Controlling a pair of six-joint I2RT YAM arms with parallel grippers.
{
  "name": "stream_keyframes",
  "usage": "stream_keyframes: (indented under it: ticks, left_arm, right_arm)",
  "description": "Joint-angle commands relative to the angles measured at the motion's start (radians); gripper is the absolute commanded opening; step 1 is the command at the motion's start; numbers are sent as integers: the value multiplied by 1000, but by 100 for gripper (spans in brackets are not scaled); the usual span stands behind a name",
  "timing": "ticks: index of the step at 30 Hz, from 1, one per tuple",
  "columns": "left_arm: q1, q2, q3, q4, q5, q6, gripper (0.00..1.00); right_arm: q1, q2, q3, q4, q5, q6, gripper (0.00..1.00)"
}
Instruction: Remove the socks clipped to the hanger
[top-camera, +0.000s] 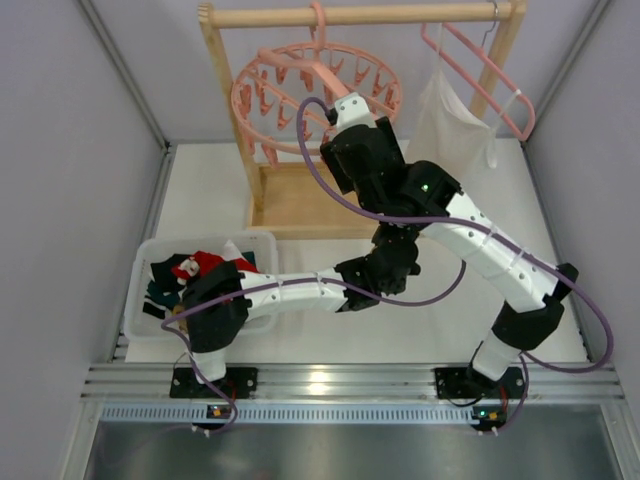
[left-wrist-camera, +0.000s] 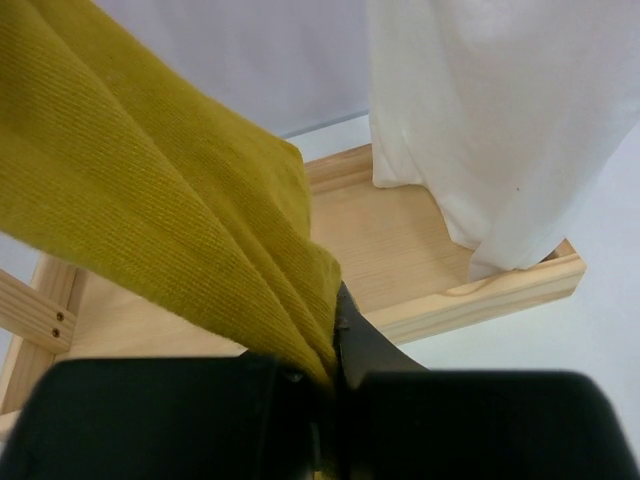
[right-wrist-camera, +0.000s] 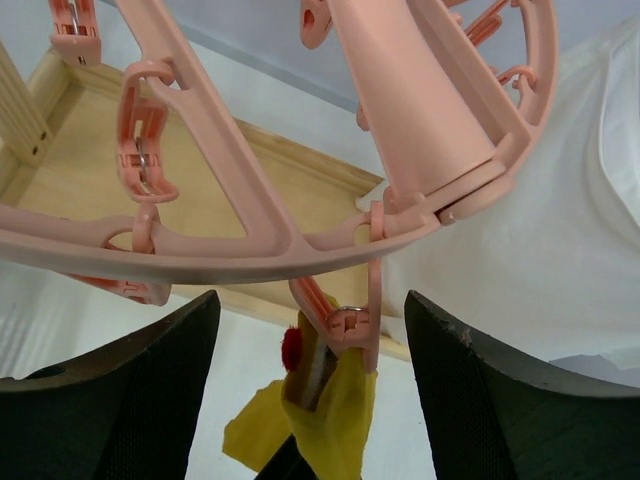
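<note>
The round pink hanger (top-camera: 315, 85) hangs from the wooden rack's top bar; its ring and spokes fill the right wrist view (right-wrist-camera: 230, 240). One clip (right-wrist-camera: 345, 325) holds a mustard yellow sock (right-wrist-camera: 340, 420). My right gripper (right-wrist-camera: 310, 297) is open, with one finger on each side of that clip, up at the ring (top-camera: 340, 110). My left gripper (left-wrist-camera: 335, 330) is shut on the mustard sock (left-wrist-camera: 150, 190), which stretches up and to the left. In the top view its jaws are hidden under the right arm. Other socks (top-camera: 190, 270) lie in the bin.
A clear plastic bin (top-camera: 150, 250) stands at the left. The wooden rack (top-camera: 290, 190) has a base frame (left-wrist-camera: 480, 295) below the grippers. A white cloth bag (top-camera: 450, 120) hangs from a pink triangular hanger (top-camera: 490, 80) at the right, close to both grippers.
</note>
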Motion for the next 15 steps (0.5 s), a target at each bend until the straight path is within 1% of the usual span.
stream_keyframes:
  ticks: [1,4,5,10,15]
  left_arm:
    - [-12,3,40,33,1,8,0]
    - [-14,0,34,33,2,8,0]
    - [-14,-2,32,33,2,7,0]
    - [-14,-14,28,33,11,4,0]
    - [-14,-23,20,33,16,-4,0]
  right_arm:
    - [-9,27,55,2,66,-19,71]
    - [-21,35,47,8,85,-17,71]
    - [-26,35,43,14,85,-49,70]
    - [-26,32,6,77,118,-80,65]
    - [-26,41,1,102,138,-99,61]
